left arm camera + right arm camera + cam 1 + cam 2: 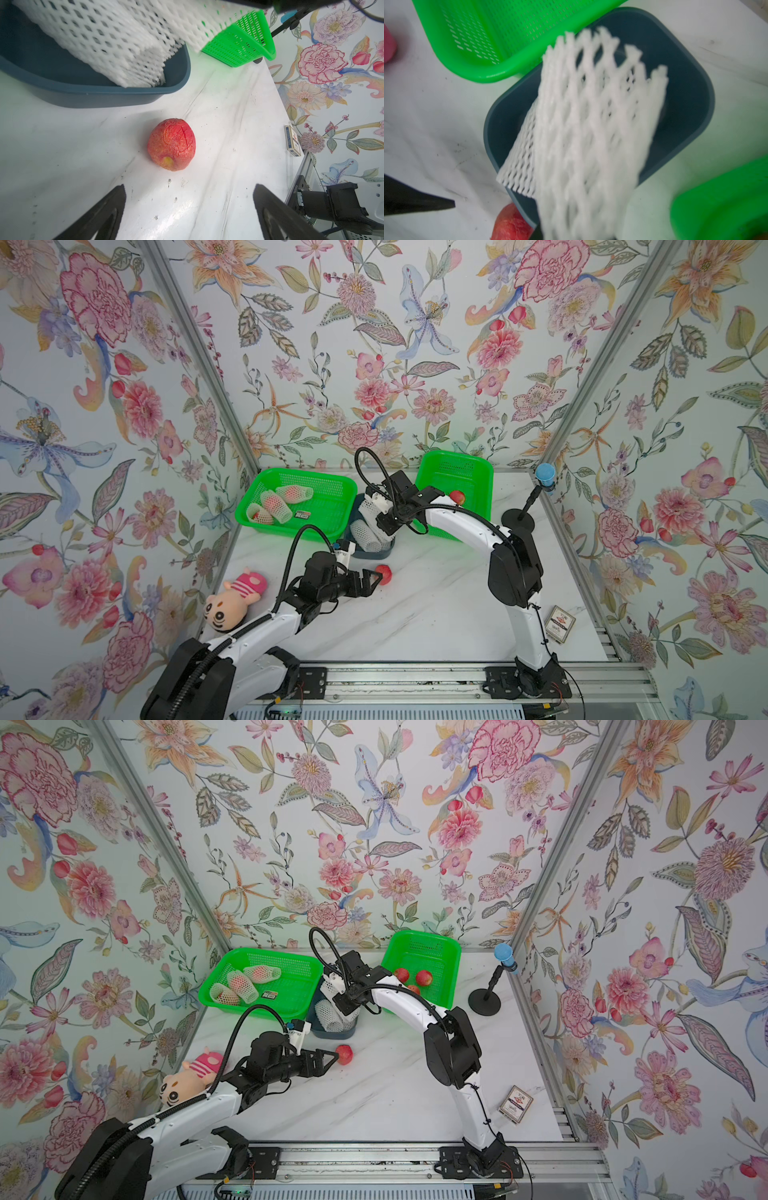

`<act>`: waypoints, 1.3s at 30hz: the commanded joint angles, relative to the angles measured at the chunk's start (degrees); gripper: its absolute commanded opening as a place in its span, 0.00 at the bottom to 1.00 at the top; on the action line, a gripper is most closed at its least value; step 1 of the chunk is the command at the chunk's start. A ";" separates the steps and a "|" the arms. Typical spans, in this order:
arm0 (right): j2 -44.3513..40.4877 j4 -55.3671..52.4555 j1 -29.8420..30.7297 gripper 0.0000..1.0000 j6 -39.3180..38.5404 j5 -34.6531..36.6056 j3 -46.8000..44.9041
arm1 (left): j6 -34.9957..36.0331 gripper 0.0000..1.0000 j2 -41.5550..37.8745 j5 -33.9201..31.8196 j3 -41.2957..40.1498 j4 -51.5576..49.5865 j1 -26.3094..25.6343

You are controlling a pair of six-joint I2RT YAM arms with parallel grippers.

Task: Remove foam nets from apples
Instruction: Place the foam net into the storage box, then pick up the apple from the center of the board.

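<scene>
At far left, green perforated plastic basket (pixel 324 506) holds three red apples (pixel 272 502) in white foam mesh nets (pixel 296 492); left gripper (pixel 189 187) spread wide — bare red apple (pixel 171 144) just ahead on marble table (pixel 228 124); right gripper (pixel 384 526) over blue-grey plastic bin (pixel 104 93), blurred net (pixel 591 124) beneath — grip unreadable.

The apple (pixel 171 144) has matt, wrinkled, cracked red skin. The foam net (pixel 591 124) is spongy white foam mesh. The tabletop (pixel 207 207) is glossy, marble-look white; the green basket (pixel 245 41) shiny perforated plastic; the blue-grey bin (pixel 104 96) smooth matt plastic.
</scene>
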 commanded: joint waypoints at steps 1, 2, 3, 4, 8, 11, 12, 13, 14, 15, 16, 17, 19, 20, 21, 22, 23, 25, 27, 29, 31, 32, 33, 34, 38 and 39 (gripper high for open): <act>4.44 -3.64 -0.41 0.41 2.36 -0.74 8.14 | 1.75 0.99 -2.43 -2.85 -0.92 -5.37 0.96; 6.59 -5.15 -0.40 0.48 2.47 -0.44 11.23 | 1.81 0.99 -2.87 -2.99 -0.93 -5.88 1.15; 8.30 -6.52 -0.42 0.53 2.38 -0.28 13.73 | 1.75 0.99 -3.22 -3.07 -1.01 -6.23 1.26; 10.21 -7.80 -0.42 0.58 2.13 -0.04 16.07 | 1.82 0.99 -3.48 -3.09 -1.02 -6.56 1.31; 12.39 -8.74 -0.42 0.80 1.49 1.98 18.71 | 1.81 0.99 -4.75 -3.66 -0.95 -7.44 1.55; 11.89 -8.72 -0.25 0.91 0.80 3.67 18.82 | 1.59 0.99 -5.15 -3.87 -0.93 -7.49 1.91; 11.42 -8.75 -0.08 0.94 0.38 3.88 18.76 | 1.59 0.99 -5.11 -3.72 -0.89 -7.37 1.92; 10.96 -8.74 0.06 0.96 -0.06 4.14 18.50 | 1.59 0.99 -4.81 -3.63 -0.84 -7.12 1.84; 10.37 -8.75 0.24 0.99 -0.43 4.42 18.33 | 1.62 0.99 -4.58 -3.63 -0.79 -6.95 1.92; 9.75 -8.74 0.40 0.99 -0.79 4.83 18.08 | 1.53 0.99 -4.20 -3.61 -0.71 -6.64 1.92; 9.09 -8.79 0.63 0.99 -1.06 5.37 17.80 | 1.41 0.99 -3.88 -3.60 -0.76 -6.33 1.94; 8.55 -8.74 0.76 0.99 -1.29 5.82 17.55 | 1.24 0.99 -3.55 -3.58 -0.76 -5.94 2.01; 6.91 -8.75 1.04 0.99 -1.59 6.66 16.59 | 0.96 0.99 -2.82 -3.30 -0.70 -5.08 1.99; 6.16 -8.75 1.06 0.99 -1.61 6.85 16.00 | 0.83 0.99 -2.55 -3.27 -0.60 -4.72 1.96; 5.23 -8.81 1.14 0.99 -1.61 7.05 15.22 | 0.84 0.99 -2.24 -3.33 -0.51 -4.43 2.02; 4.19 -8.76 1.20 0.99 -1.61 7.25 14.38 | 0.80 0.99 -1.89 -3.25 -0.41 -3.99 2.05; 3.24 -8.72 1.18 0.99 -1.68 7.60 13.53 | 0.84 0.99 -1.55 -3.05 -0.33 -3.63 2.00; 0.64 -8.65 1.44 0.99 -1.88 8.38 11.17 | 0.96 0.99 -0.56 -2.65 0.10 -3.16 2.00; -2.16 -8.27 1.80 0.99 -2.27 8.71 7.88 | 1.06 0.99 0.41 -2.42 0.21 -2.62 2.01; -6.05 -6.63 2.19 0.99 -2.54 8.88 2.52 | 0.86 0.99 1.13 -2.10 0.12 -1.47 1.94; -11.22 -3.22 2.48 0.99 -2.52 8.71 -5.01 | 0.59 0.99 2.01 -1.65 0.12 -0.19 1.93; -13.57 -1.43 2.48 0.99 -2.41 8.44 -8.40 | 0.52 0.99 2.52 -1.59 0.19 0.28 1.90; -16.39 0.48 2.55 0.99 -2.23 7.96 -12.19 | 0.28 0.99 3.20 -1.42 0.29 0.95 1.91; -19.21 2.52 2.58 0.99 -2.23 7.21 -16.63 | 0.05 0.99 3.96 -1.20 0.34 1.73 1.92; -31.29 11.42 3.35 0.99 -2.25 2.96 -33.12 | -0.88 0.99 6.23 -0.70 0.65 4.00 1.58; -34.01 13.50 3.70 0.99 -1.86 1.85 -37.28 | -1.07 0.99 6.30 -0.86 0.65 4.42 1.58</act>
